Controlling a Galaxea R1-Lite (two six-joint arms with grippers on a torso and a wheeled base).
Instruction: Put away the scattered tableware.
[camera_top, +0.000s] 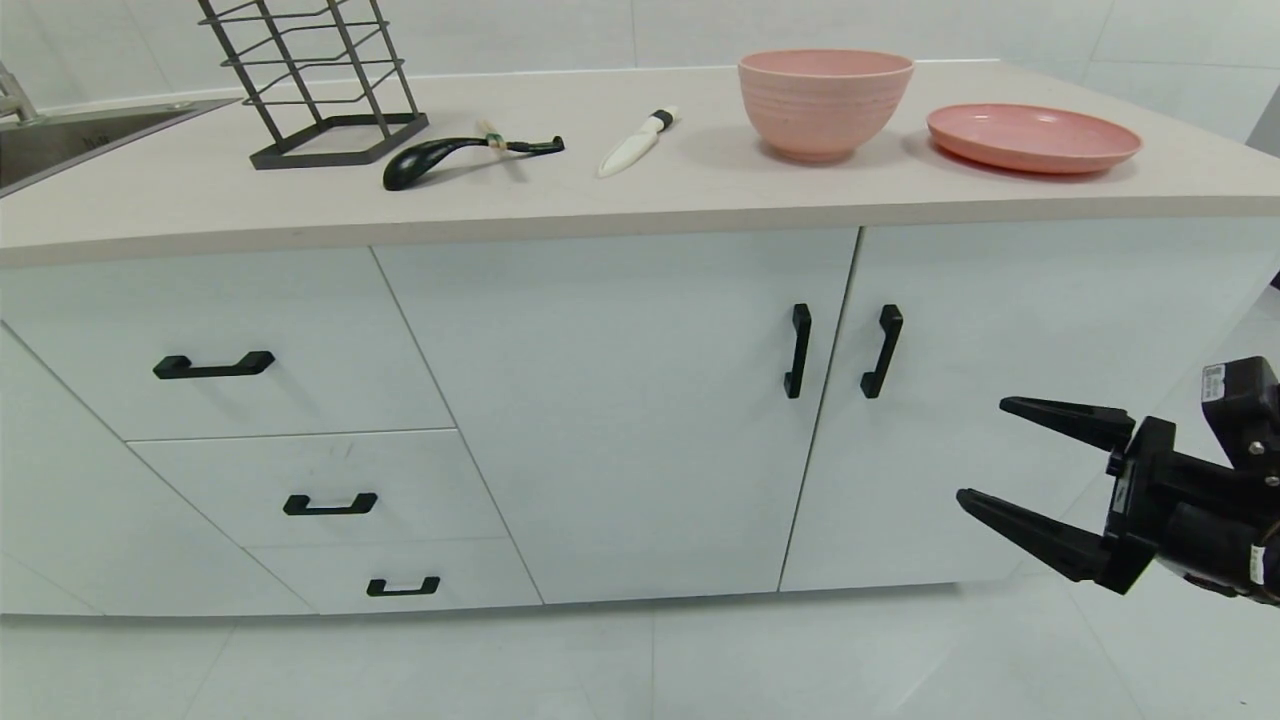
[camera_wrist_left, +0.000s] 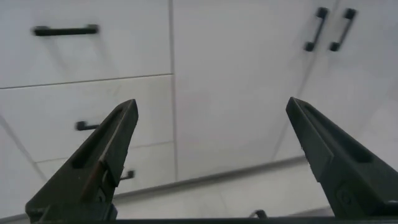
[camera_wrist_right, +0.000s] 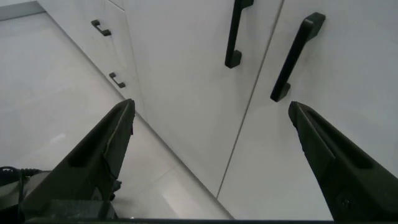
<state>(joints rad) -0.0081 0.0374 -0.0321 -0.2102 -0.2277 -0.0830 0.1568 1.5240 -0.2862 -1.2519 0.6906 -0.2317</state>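
Observation:
On the white countertop (camera_top: 150, 215) lie a black spoon (camera_top: 425, 160), a white knife with a black band (camera_top: 636, 143), a pink bowl (camera_top: 824, 102) and a pink plate (camera_top: 1033, 136). A thin stick-like utensil (camera_top: 493, 136) rests across the spoon's handle. My right gripper (camera_top: 1000, 450) hangs open low at the right, in front of the right cabinet door, well below the counter. It holds nothing. My left gripper (camera_wrist_left: 211, 112) is open and empty, facing the drawer fronts and the doors.
A black wire rack (camera_top: 320, 80) stands at the back left of the counter, beside a steel sink (camera_top: 60, 140). Below are three drawers with black handles (camera_top: 213, 365) and two doors with vertical handles (camera_top: 797, 350) (camera_top: 881, 350). Pale floor tiles (camera_top: 640, 660) lie in front.

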